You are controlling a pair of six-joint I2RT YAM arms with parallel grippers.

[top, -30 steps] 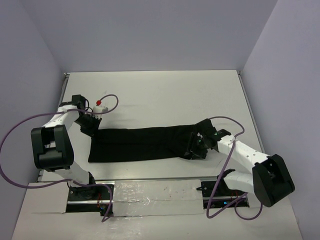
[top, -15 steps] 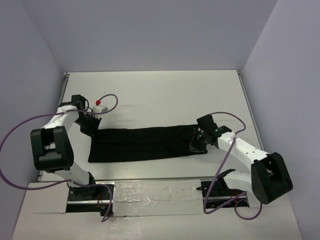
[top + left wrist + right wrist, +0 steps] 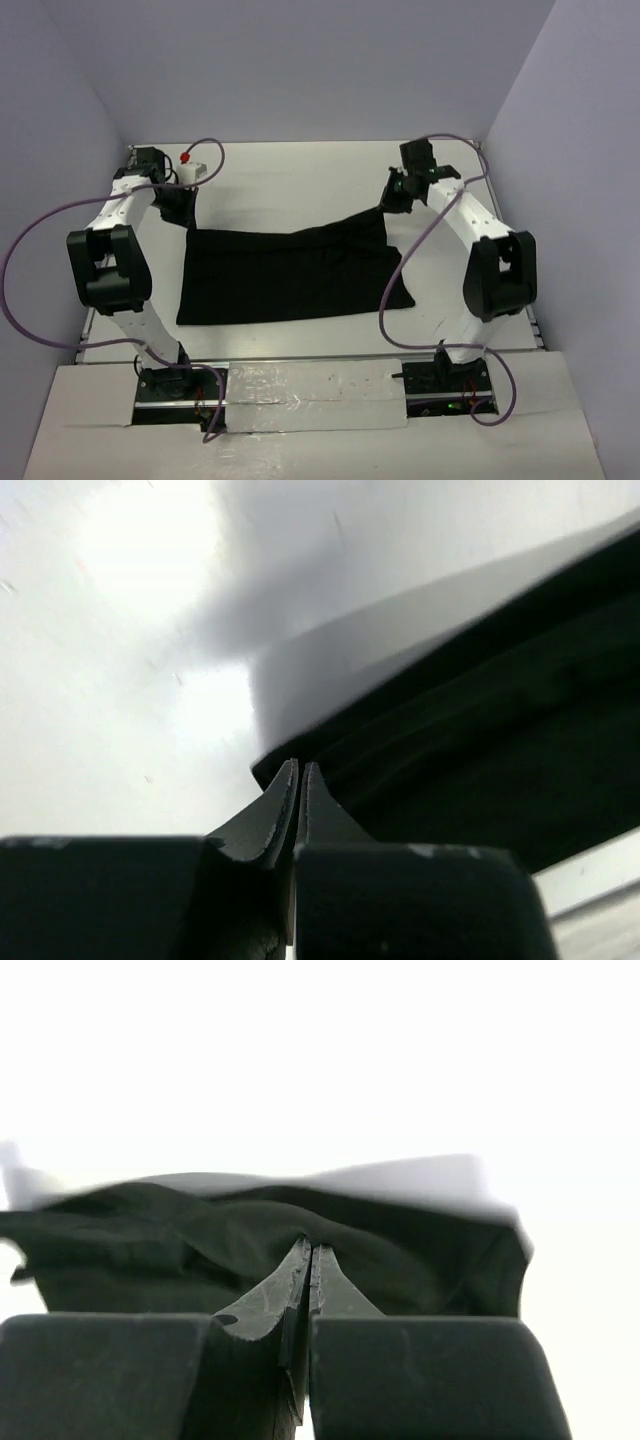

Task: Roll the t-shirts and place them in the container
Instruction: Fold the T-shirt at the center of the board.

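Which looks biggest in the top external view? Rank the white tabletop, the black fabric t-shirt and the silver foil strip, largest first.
1. White tabletop
2. Black fabric t-shirt
3. Silver foil strip

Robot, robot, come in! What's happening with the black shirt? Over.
Left gripper jaws shut on t-shirt far corner. Right gripper same, other far corner. Near edge on table. Nothing blocking.

Top cam even; wrist cams blown out, t-shirt edge blurred.
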